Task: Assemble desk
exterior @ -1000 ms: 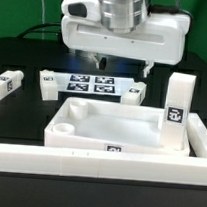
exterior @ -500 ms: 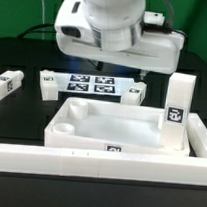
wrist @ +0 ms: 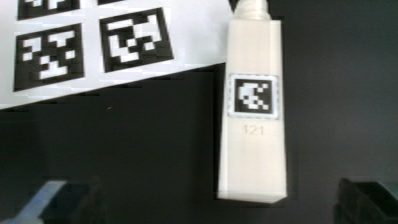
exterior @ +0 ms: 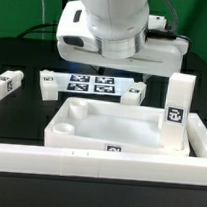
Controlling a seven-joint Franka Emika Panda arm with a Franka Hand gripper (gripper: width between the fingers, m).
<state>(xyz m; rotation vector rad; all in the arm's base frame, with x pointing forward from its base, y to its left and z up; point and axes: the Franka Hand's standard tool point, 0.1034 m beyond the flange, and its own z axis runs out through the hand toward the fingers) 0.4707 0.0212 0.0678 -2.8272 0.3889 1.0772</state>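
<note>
Centrally on the black tabletop (exterior: 21, 111), the rimmed desk panel (exterior: 89, 139) lies flat, with an upright leg (exterior: 177, 109) in its corner at the exterior view's right. The hand (wrist: 210, 200), fingers apart and empty, straddles a lying leg (wrist: 254, 100), tag up, its long axis at an angle to the marker board (wrist: 80, 50) edge.

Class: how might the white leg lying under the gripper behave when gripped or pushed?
The leg looks like rigid plastic, so probably stiff. Its flat, square sides suggest sliding, not rolling. Its smooth finish may be slippery.
</note>
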